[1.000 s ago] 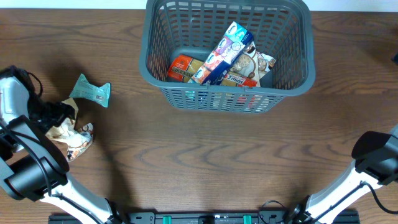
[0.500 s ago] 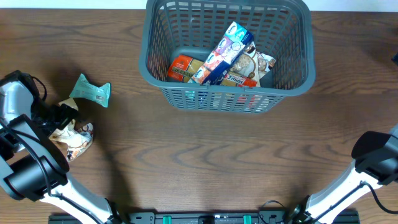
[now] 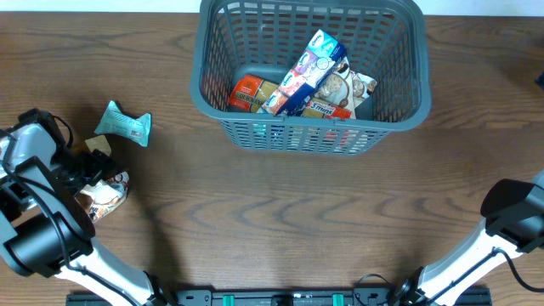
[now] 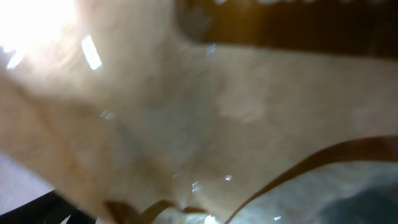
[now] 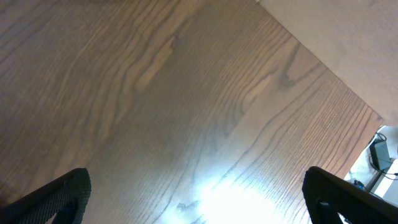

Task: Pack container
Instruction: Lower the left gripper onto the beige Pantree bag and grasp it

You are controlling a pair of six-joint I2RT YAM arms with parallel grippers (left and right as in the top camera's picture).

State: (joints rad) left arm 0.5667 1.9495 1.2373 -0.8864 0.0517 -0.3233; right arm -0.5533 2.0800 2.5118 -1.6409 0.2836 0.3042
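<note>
The dark grey-blue container (image 3: 310, 121) stands at the back middle of the table and holds several snack packets, with a blue-and-white one (image 3: 308, 72) on top. My left gripper (image 3: 89, 166) is at the far left, down on a crumpled tan snack packet (image 3: 106, 194). That packet (image 4: 205, 112) fills the left wrist view as a blur and hides the jaws. A teal packet (image 3: 126, 125) lies just behind the left gripper. My right gripper (image 5: 198, 194) is open and empty over bare wood, with its fingers (image 5: 62, 196) far apart.
The right arm's base (image 3: 518, 212) is at the front edge of the table. The right wrist view shows the table's edge (image 5: 323, 68) and the floor beyond. Bare wood lies between the container and the front edge.
My left gripper has come down onto the tan packet. The right arm, the teal packet and the container have not moved.
</note>
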